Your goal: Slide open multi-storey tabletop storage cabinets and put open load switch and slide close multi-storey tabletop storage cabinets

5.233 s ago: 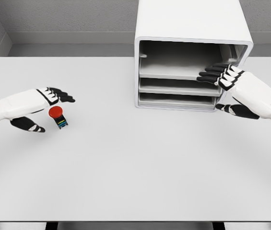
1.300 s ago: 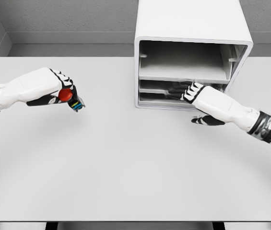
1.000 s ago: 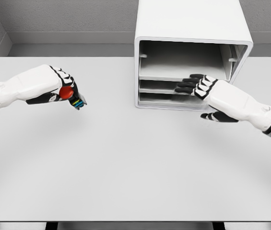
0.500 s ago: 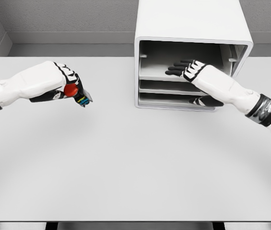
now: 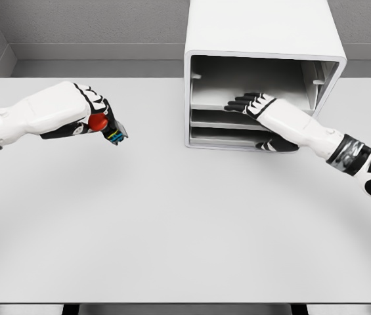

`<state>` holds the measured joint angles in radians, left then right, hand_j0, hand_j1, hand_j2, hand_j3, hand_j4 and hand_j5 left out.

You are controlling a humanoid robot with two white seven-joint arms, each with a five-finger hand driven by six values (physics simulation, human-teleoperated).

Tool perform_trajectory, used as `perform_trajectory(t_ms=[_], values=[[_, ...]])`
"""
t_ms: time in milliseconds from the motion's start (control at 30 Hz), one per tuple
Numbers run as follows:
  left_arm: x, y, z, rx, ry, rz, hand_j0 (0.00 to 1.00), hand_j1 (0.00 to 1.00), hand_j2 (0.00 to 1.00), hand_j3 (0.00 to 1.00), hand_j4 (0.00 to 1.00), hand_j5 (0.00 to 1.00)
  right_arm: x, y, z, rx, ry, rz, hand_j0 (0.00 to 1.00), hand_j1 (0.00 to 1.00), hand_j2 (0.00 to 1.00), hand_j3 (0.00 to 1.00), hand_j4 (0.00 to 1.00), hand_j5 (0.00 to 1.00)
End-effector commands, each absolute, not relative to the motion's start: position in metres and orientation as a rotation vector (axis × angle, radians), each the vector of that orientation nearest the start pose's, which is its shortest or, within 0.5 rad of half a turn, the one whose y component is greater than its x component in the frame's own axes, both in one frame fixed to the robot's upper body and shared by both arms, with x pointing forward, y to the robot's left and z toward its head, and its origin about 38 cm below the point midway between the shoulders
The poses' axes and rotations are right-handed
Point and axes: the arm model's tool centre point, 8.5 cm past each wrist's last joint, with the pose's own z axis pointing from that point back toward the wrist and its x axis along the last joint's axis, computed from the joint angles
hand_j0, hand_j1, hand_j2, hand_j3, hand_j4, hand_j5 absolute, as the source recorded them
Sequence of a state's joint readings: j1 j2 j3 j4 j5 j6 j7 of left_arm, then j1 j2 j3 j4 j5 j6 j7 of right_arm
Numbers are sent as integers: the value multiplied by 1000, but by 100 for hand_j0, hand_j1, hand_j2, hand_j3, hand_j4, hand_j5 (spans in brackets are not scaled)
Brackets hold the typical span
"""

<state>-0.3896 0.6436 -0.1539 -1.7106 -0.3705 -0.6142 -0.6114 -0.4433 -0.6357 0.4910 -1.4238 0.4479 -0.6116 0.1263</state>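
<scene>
Partly hidden: load switch [image 5: 104, 127] gripped in left hand [image 5: 85, 113]; right hand [image 5: 256, 105] spread on cabinet [image 5: 262, 39] shelf.

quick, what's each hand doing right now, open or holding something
Left hand: shut on the red-button load switch, held above the table.
Right hand: open, fingers flat on the top tray of the cabinet, holding nothing.

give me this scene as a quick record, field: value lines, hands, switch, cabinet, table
left hand: raised above the table, fingers curled around the switch
switch: red round button on a dark body with coloured terminals, held off the table, left of the cabinet
right hand: fingers extended flat over the front edge of the top tray, thumb below
cabinet: white, multi-storey, at the table's far side, trays stacked inside
table: white, flat
task stage: switch not yet in the cabinet
</scene>
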Motion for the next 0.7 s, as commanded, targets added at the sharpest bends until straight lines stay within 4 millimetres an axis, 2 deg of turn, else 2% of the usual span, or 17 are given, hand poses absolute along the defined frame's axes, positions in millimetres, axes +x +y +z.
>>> perform_trajectory(t_ms=[0,267,667], values=[[394,280,267,-648,2465,2582,43,43,43,43,43,43,423,-265,176,-387,-1870,1648,97,97,97,97,97,97],[394,276,268,-639,2478,2563,43,43,43,43,43,43,419,-267,174,-385,-1863,1657,98,98,98,98,98,98],[391,275,273,-653,2478,2540,43,43,43,43,43,43,402,-270,190,-394,-1891,1712,98,98,98,98,98,98]])
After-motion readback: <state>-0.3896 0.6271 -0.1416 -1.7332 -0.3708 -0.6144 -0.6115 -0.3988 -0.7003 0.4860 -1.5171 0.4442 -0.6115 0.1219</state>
